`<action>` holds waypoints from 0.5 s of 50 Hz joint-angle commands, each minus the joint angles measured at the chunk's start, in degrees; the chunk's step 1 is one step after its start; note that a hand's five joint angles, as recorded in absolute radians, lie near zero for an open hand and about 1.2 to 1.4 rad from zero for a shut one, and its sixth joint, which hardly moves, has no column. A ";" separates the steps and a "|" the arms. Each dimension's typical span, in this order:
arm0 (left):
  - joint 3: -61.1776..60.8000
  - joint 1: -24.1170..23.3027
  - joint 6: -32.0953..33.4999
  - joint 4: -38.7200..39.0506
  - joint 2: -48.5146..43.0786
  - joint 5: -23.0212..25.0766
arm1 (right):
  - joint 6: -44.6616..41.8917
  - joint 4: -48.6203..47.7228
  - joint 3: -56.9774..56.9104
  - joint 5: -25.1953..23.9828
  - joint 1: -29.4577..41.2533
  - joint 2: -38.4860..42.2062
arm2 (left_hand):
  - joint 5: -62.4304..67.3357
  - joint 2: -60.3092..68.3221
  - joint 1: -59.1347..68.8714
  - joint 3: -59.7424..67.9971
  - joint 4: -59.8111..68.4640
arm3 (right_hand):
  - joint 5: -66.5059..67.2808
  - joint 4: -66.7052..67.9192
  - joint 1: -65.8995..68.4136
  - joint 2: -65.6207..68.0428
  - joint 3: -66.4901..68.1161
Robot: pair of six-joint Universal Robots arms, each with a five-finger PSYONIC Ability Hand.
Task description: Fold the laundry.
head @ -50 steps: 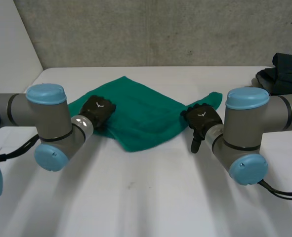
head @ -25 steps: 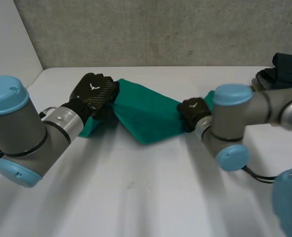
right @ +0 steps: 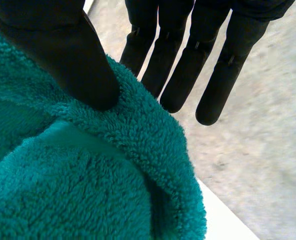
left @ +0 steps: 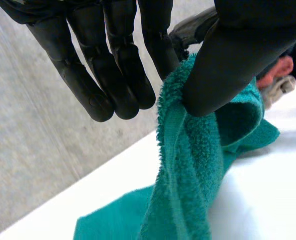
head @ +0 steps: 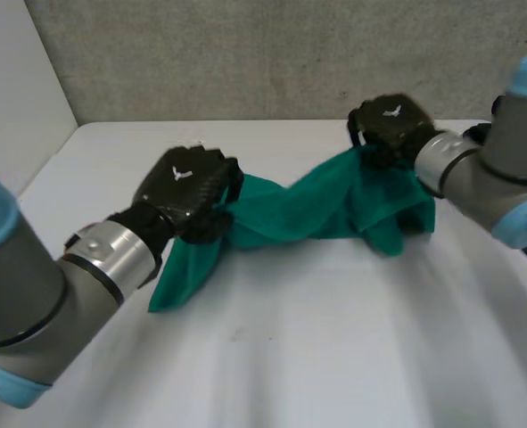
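A green towel [head: 290,209] hangs stretched between my two hands above the white table [head: 290,357]. My left hand [head: 192,192] grips its left end, and a corner droops from that hand toward the table. In the left wrist view the thumb [left: 228,65] pinches the towel's edge [left: 188,165] against the straight fingers [left: 112,75]. My right hand [head: 392,125] holds the right end higher and farther back, with folds hanging below it. In the right wrist view the thumb [right: 62,55] presses the towel [right: 62,190] against the straight fingers [right: 188,65].
A grey concrete wall [head: 245,53] runs behind the table's far edge. Some pink and grey cloth [left: 280,80] lies beyond the towel in the left wrist view. My right arm [head: 504,169] reaches across the table's far right.
The towel lay flat on the table; both hands have lifted it. The right hand closed on its right corner and rose back to the right. The left hand rose too.
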 commanded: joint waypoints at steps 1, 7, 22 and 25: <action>2.88 0.95 3.21 -0.46 -8.28 -2.59 | -4.81 -3.43 -7.39 -1.21 2.59 13.71 | 14.02 11.54 13.84 12.03 11.39 | -5.93 -8.30 -2.01 -6.82 -7.86; 4.38 1.91 4.00 -2.31 -10.30 -3.21 | -6.06 -3.44 -8.01 6.68 3.20 12.40 | 14.02 11.54 13.84 12.03 11.39 | -55.34 -57.72 -51.43 -56.23 -57.28; 6.66 2.88 3.92 -3.72 -9.77 -3.38 | -16.41 4.56 16.50 6.89 4.26 -8.78 | 14.02 11.54 13.84 12.03 11.39 | -39.89 -42.27 -35.98 -40.78 -41.83; 6.84 2.88 3.92 -3.81 -10.13 -3.38 | -21.95 3.77 19.93 3.98 4.17 -8.79 | 14.02 11.54 13.84 12.03 11.39 | -35.68 -38.06 -31.77 -36.57 -37.61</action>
